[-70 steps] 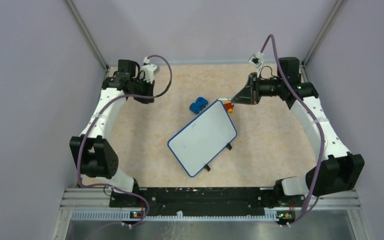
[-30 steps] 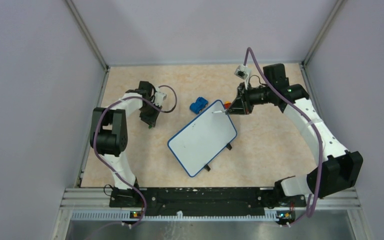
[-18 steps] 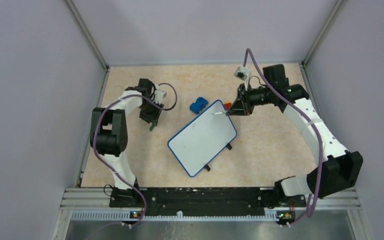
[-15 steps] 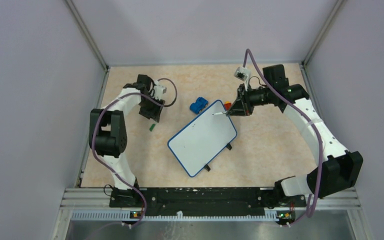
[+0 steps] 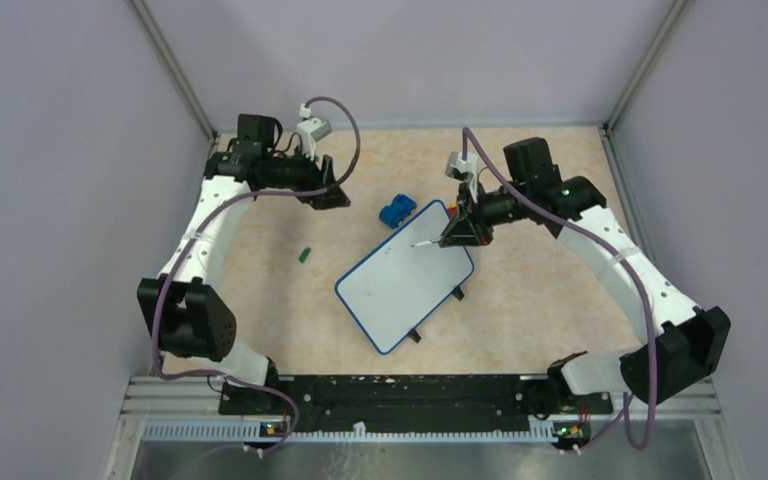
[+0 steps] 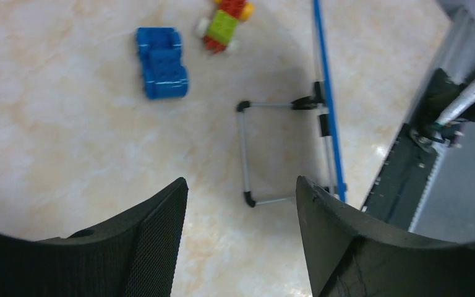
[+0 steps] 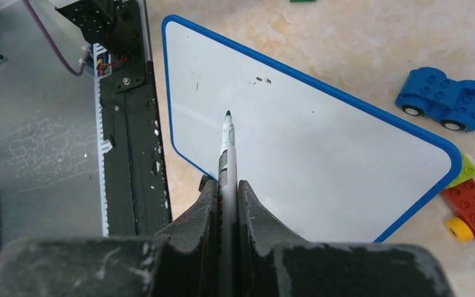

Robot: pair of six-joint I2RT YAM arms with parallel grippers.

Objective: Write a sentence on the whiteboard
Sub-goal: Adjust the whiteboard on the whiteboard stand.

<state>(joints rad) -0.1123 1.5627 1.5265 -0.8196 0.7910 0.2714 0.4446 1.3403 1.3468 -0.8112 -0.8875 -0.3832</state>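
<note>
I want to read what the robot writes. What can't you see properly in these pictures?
- Tiny specks on the whiteboard: right wrist view, too small to read.
- The marker tip: right wrist view, the angle hides whether it touches the board.
- The brick toy: cut off by the edge in both wrist views.
- A small green thing on the table: top view, too small to identify.

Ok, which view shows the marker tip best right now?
Right wrist: the marker runs straight out of the right pincer, green tip over the whiteboard. Top external shows only a thin sliver; left wrist misses it.
</note>
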